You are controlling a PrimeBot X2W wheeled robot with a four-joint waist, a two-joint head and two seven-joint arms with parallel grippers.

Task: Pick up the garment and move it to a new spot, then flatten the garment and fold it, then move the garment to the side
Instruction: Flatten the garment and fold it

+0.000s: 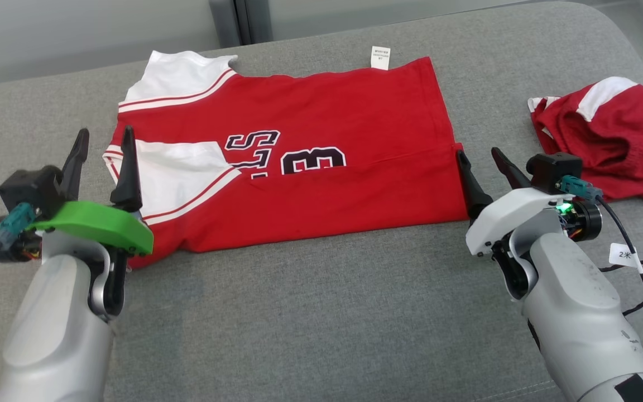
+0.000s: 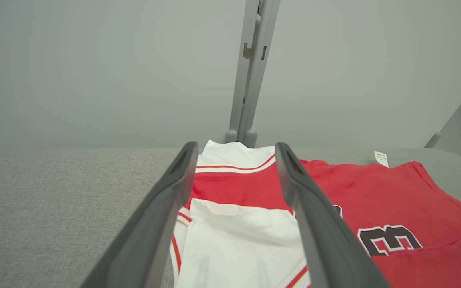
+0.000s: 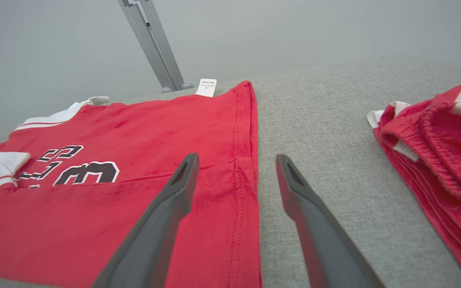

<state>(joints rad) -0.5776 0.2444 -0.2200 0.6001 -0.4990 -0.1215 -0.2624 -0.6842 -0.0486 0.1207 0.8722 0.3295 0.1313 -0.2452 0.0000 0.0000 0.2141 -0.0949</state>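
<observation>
Here: folded red jersey [image 1: 310,167] flat on grey cushion [image 1: 321,312]; both jaws spread, holding nothing.

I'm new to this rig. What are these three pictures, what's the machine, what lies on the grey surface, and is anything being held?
It is a two-armed robot. The head view looks down from its head; the other two look along each gripper's dark fingers. On the grey cushioned surface lies a red jersey, its near edge folded up over the number. A second, crumpled red garment sits to the right. The left gripper and right gripper stand open at the jersey's ends, holding nothing.
</observation>
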